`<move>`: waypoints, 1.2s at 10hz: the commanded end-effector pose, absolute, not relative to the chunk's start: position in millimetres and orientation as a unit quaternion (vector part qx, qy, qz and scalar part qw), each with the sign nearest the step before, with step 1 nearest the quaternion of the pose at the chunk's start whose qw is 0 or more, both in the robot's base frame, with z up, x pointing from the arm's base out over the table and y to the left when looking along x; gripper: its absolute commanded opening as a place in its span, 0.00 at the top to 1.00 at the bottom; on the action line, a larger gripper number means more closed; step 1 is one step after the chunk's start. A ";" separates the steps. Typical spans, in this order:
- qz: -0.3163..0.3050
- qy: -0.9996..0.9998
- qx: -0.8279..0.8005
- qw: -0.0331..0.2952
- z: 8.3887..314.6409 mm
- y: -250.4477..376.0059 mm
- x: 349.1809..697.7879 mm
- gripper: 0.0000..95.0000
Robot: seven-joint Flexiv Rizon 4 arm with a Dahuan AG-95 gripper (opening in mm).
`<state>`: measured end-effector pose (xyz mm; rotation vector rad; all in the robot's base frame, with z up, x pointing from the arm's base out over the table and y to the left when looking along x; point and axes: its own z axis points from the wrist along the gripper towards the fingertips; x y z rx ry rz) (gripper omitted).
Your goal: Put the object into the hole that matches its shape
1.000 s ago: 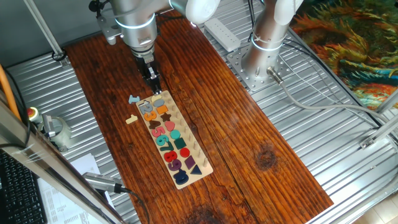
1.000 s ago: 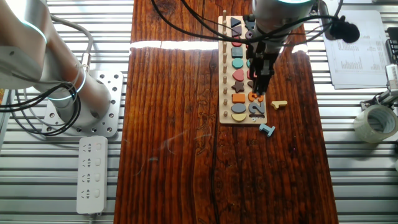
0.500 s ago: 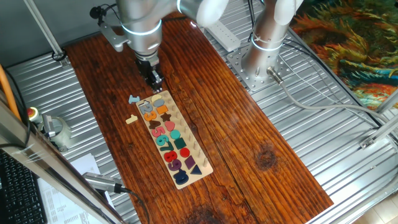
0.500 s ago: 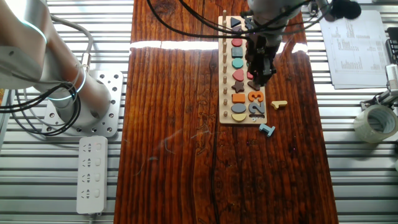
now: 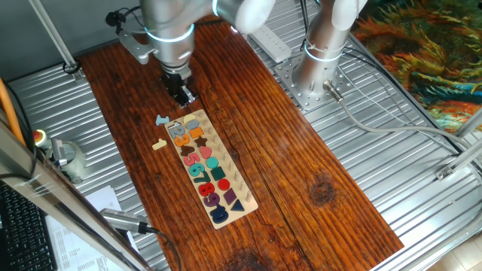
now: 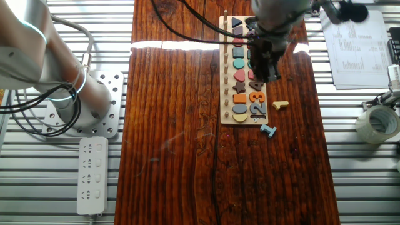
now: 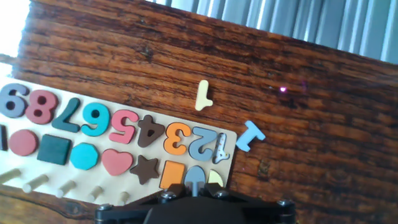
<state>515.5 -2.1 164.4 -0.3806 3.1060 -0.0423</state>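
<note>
Cream wooden piece (image 7: 203, 94) lies on the table at upper centre of the hand view, just above the board (image 7: 37, 169), untouched; the empty hole (image 7: 220, 149) sits at its right end. Gripper (image 5: 183, 96) holds nothing, finger spread unclear; centre over the piece before descending

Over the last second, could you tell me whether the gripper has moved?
Hardly. The gripper has stayed at about the same height and over nearly the same spot near the board end.

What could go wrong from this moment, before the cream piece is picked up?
The cream piece lies near the light-blue piece, so the gripper might take the wrong one. The hole sits at the board's end, close to the blue 2; a slightly off placement could rest on the rim.
</note>
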 end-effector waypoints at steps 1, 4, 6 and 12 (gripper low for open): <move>-0.013 0.994 -0.104 0.005 158.5 -2.0 534.4 1.00; -0.013 0.994 -0.109 0.006 145.7 -8.4 558.8 1.00; -0.014 0.993 -0.115 0.010 123.6 -15.3 581.4 1.00; -0.006 0.989 -0.141 0.033 83.2 -24.7 600.5 0.80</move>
